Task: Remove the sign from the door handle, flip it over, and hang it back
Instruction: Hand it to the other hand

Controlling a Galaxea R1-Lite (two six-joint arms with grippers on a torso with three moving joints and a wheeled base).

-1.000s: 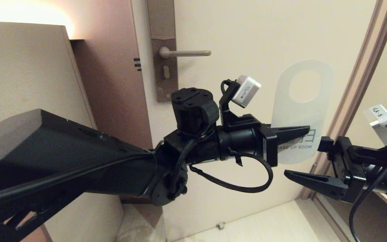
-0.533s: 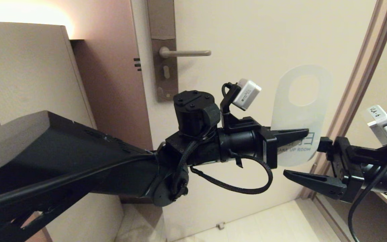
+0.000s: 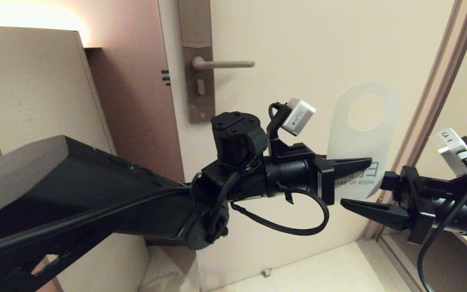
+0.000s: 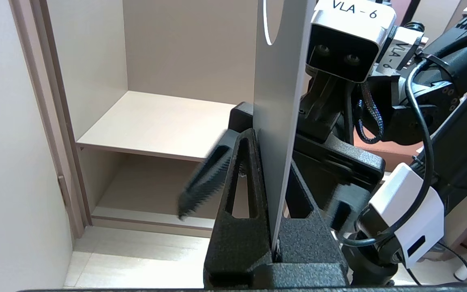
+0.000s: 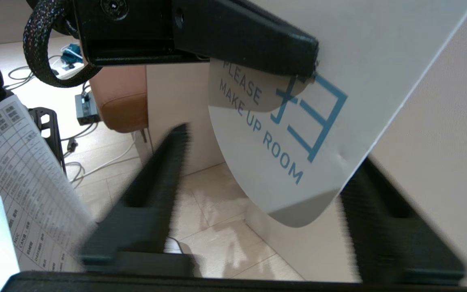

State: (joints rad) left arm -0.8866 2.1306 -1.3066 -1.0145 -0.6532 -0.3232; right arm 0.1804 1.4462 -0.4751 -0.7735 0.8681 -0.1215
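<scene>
The door handle (image 3: pixel 222 63) is seen bare at about 11 o'clock from the work area, on its tall plate (image 3: pixel 198 73) at the door's edge; the sign is off it and not yet rehung. The left gripper (image 3: pixel 353 166) is extended at mid-height, its fingers pressed together on the lower part of the sign (image 3: pixel 361 138), which is held upright with the oval hole at 12 o'clock and the white "Make up room" face toward the head camera, presumably so the hole can be presented to the lever. At 4 o'clock from the sign, the right gripper (image 3: pixel 369 190) is seen spread wide, its fingers straddling the sign's lower edge without visible contact, judged poised for a handover.
</scene>
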